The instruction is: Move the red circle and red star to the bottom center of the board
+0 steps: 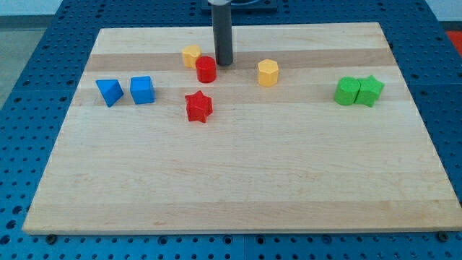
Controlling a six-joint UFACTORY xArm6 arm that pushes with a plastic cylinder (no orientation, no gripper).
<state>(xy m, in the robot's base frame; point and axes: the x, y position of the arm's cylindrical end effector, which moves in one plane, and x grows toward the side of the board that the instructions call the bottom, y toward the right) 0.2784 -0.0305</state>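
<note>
Since my tip point(224, 62) (bare rod, no jaws to open or close) sits just up-right of the red circle point(206, 70), I'd push it down toward the red star point(198, 107), herding the 2 slowly bottom-center.

My tip point(224, 63) sits just right of the red circle point(206, 69). A yellow block point(191, 55) crowds the circle's upper left. The red star point(198, 107) stands below it (slightly left). The board point(238, 188) is open toward the view's bottom.
</note>
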